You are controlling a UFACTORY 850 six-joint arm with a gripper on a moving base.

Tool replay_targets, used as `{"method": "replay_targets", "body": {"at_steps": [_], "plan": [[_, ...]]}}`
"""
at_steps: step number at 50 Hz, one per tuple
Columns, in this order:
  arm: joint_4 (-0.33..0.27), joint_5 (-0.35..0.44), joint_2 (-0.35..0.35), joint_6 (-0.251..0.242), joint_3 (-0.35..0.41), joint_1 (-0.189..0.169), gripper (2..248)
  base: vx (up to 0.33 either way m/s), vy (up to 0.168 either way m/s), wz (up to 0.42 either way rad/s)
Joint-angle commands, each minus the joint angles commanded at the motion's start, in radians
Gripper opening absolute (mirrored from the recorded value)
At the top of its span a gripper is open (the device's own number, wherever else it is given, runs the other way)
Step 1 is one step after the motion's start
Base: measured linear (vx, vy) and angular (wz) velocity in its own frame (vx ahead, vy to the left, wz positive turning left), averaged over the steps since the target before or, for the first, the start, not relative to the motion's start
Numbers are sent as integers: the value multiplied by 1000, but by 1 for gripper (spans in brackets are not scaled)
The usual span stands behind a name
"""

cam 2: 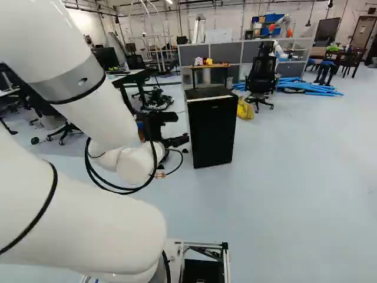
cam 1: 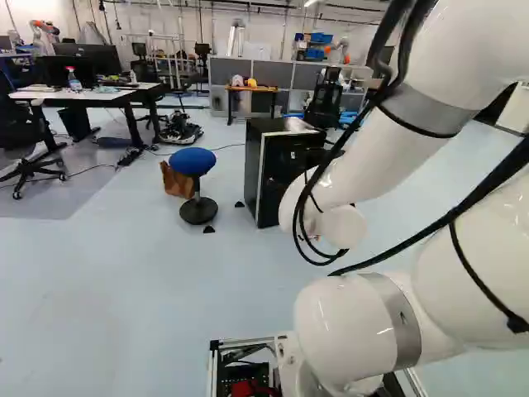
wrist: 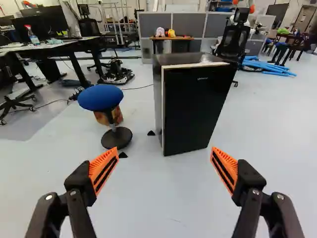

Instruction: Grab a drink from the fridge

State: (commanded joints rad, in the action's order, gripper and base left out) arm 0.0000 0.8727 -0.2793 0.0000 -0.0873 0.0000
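the room is bright and evenly lit, with a lamp (cam 1: 311, 2) glowing high up. glare whitens part of the top of the fridge (wrist: 185, 104), small highlights dot the glossy arm (cam 1: 343, 331), and a soft sheen lies over the floor (wrist: 148, 198).

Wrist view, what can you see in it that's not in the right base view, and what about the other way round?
Only the wrist view shows the orange pads on my open jaws, and the spray bottle on the desk.

Only the right base view shows my big white arm and the yellow bag beside the fridge.

Both show that black fridge with its door shut, the black office chair and the blue tubes on the floor.
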Motion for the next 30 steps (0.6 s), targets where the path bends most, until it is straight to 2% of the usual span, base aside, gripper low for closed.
{"method": "replay_targets", "body": {"at_steps": [15,30], "plan": [[0,0,0,0,0,0,247,163,-19,-12],[0,0,0,0,0,0,247,141,-75,23]]}}
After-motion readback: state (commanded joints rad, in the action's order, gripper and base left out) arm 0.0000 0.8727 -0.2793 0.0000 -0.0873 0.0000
